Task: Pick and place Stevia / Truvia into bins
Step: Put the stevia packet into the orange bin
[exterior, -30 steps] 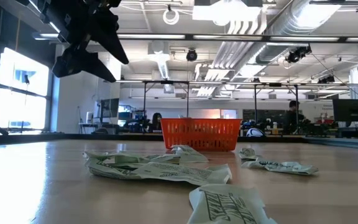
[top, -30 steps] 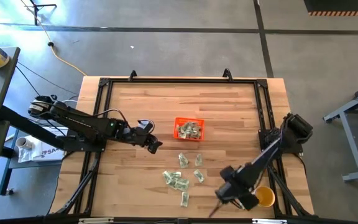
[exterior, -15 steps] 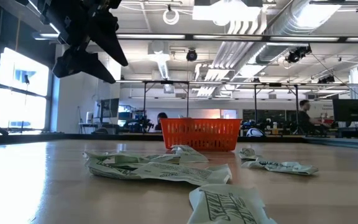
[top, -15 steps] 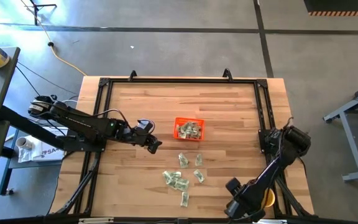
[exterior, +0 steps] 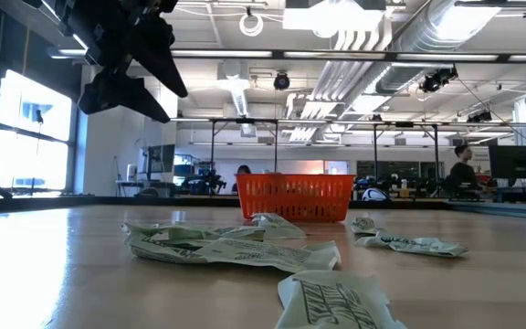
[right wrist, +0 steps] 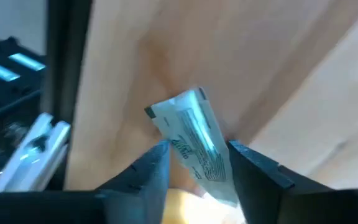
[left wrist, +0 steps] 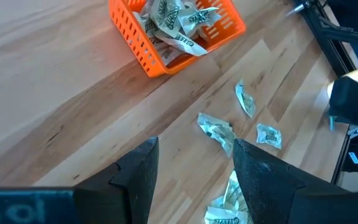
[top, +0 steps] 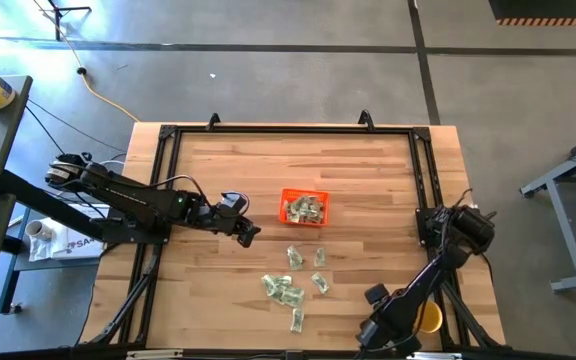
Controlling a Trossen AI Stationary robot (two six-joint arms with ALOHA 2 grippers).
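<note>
Reaching at the table's near right corner, the right gripper [right wrist: 194,168] has a green-and-white Stevia packet [right wrist: 194,144] between its two fingers, the packet's long axis running outward past the fingertips; the jaws sit narrow around it, though whether they already pinch it I cannot tell. From there the orange bin [top: 304,194], already holding several packets, lies well apart toward the table's middle. The left gripper [top: 249,233] hovers just beside that bin, fingers spread wide and empty, far nearer to it.
</note>
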